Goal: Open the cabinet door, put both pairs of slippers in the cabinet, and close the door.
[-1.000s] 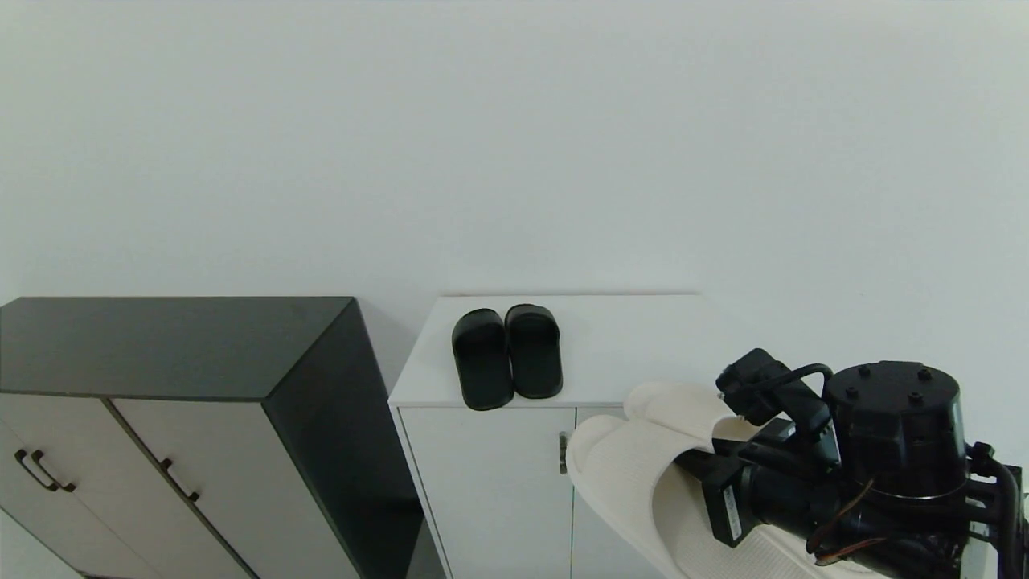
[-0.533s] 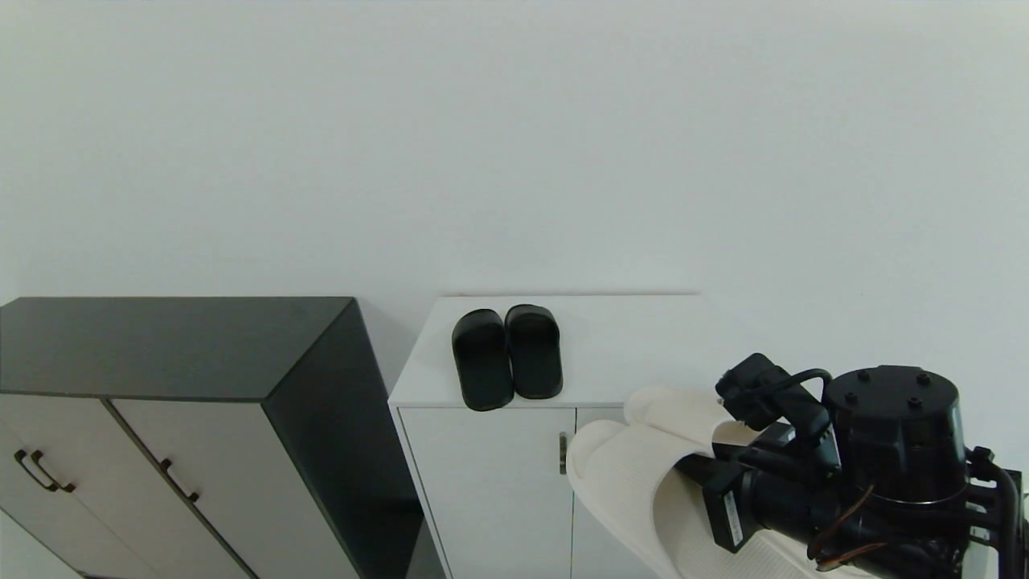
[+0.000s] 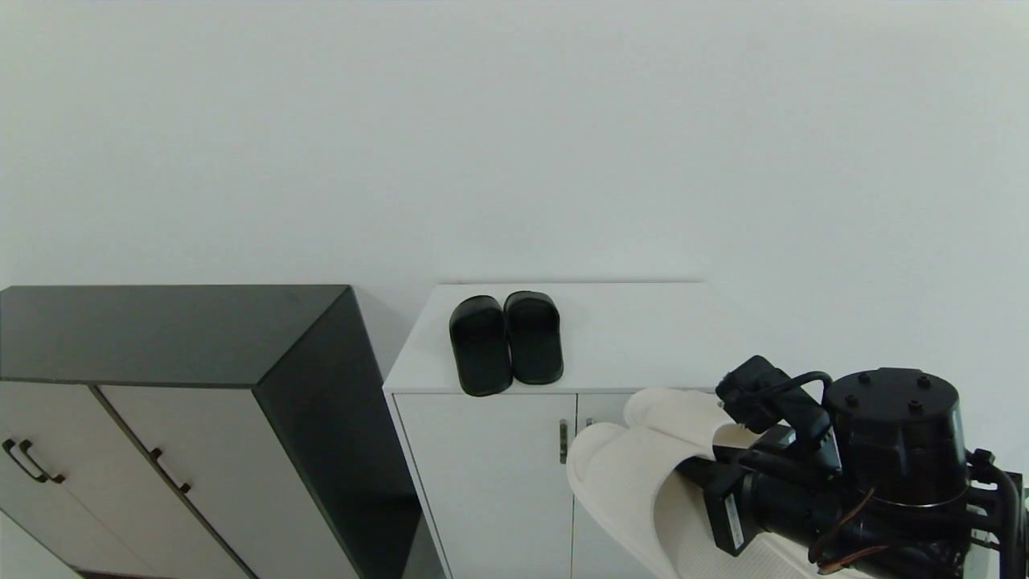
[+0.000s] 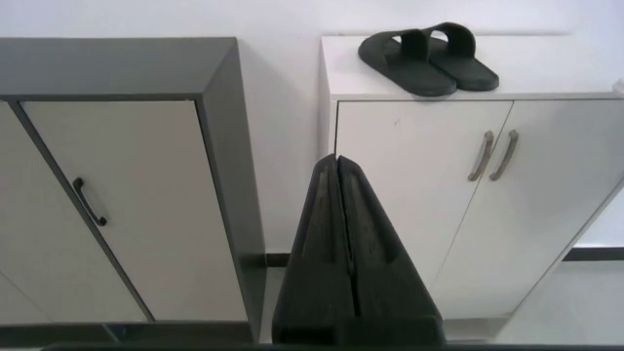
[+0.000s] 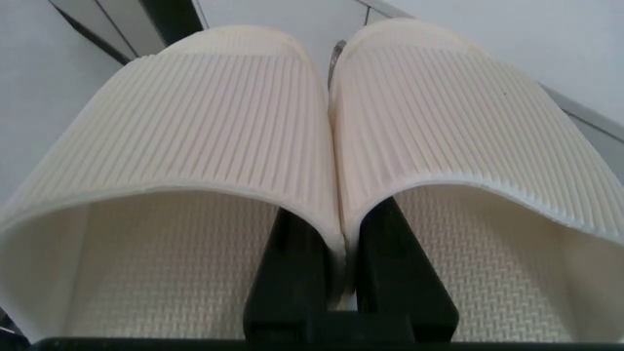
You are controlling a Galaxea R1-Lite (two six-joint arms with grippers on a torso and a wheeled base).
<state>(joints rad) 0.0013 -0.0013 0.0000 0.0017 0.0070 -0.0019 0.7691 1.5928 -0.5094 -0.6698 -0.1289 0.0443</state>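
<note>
A pair of black slippers (image 3: 505, 342) (image 4: 429, 60) lies side by side on top of the white cabinet (image 3: 643, 338) (image 4: 409, 205). Both cabinet doors are closed, their metal handles (image 3: 563, 441) (image 4: 492, 156) meeting at the middle seam. My right gripper (image 5: 336, 278) is shut on a pair of cream ribbed slippers (image 3: 635, 478) (image 5: 322, 127), pinching their inner walls together. It holds them in front of the right door, just below the cabinet top. My left gripper (image 4: 338, 166) is shut with nothing in it, hanging low and facing the gap between the two cabinets.
A dark cabinet (image 3: 177, 330) (image 4: 117, 68) with pale doors and black handles (image 3: 169, 470) stands directly left of the white cabinet. A plain white wall (image 3: 514, 145) runs behind both. A dark baseboard (image 4: 595, 253) lines the floor.
The head view has shifted, so both cabinets sit a little higher in the picture. The right gripper keeps its hold on the cream slippers.
</note>
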